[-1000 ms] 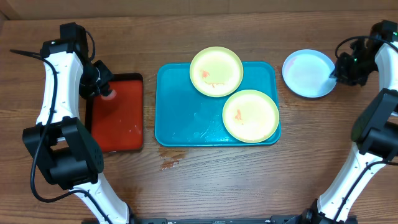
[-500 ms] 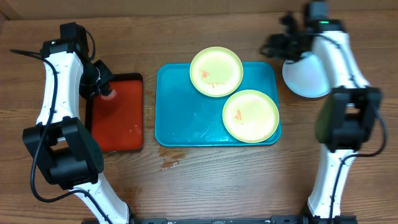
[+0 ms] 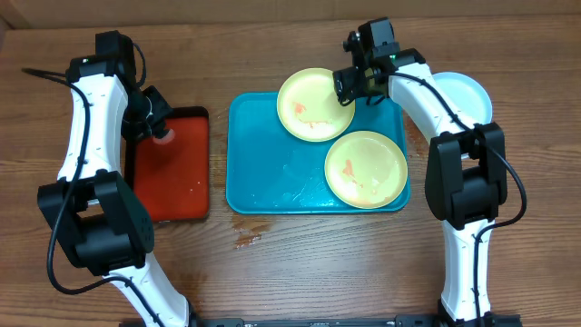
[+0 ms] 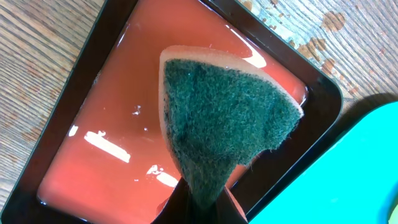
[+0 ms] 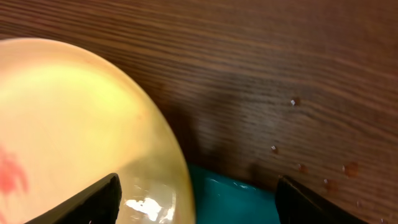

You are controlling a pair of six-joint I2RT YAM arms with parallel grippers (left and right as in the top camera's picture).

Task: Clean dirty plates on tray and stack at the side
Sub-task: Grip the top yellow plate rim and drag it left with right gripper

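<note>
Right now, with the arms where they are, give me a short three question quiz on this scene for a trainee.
1. True or false: the left gripper holds a green sponge over the red tray.
2. How many plates lie on the turquoise tray? A one, B two, C three.
3. Is the right gripper, by the upper yellow-green plate, open or shut?
Key: 1 true; 2 B; 3 open.

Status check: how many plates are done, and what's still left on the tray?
Done: the blue plate lies on the table right of the tray, no smear visible. In hand: the left end effector grips the sponge over the red tray; the right end effector is open at the rear yellow-green plate's rim. Left: it and the front yellow-green plate show orange smears, unstacked.
</note>
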